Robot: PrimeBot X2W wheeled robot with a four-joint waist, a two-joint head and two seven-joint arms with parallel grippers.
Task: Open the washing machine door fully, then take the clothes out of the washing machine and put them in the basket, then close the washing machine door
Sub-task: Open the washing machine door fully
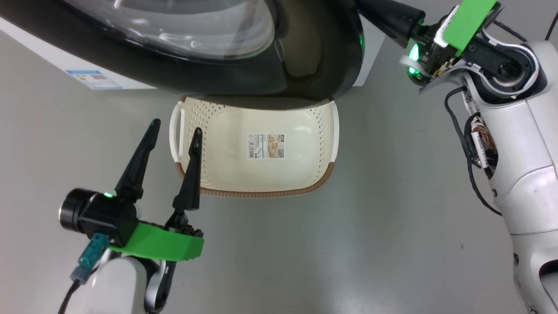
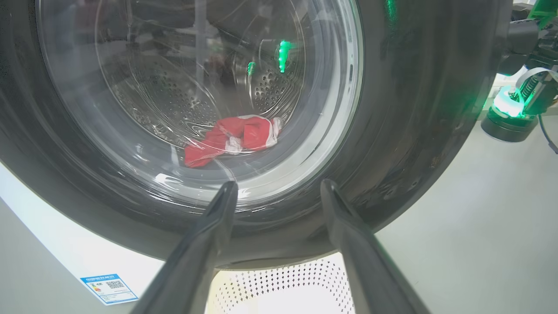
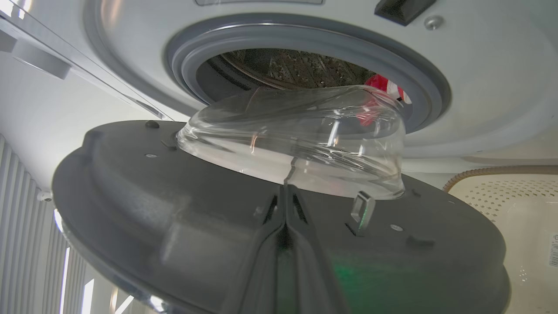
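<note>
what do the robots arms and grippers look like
Left gripper: two long black tapered fingers, black body with a green light, green bracket, teal plug on a cable, white forearm. Right arm: white shell, loose black cables, green bracket, green light.

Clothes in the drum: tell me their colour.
The clothes are red with white trim, clearest in the left wrist view.

Laundry test setup, prob. a lab, is suggested: washing machine w/ energy sticker is stood on plain grey floor.
</note>
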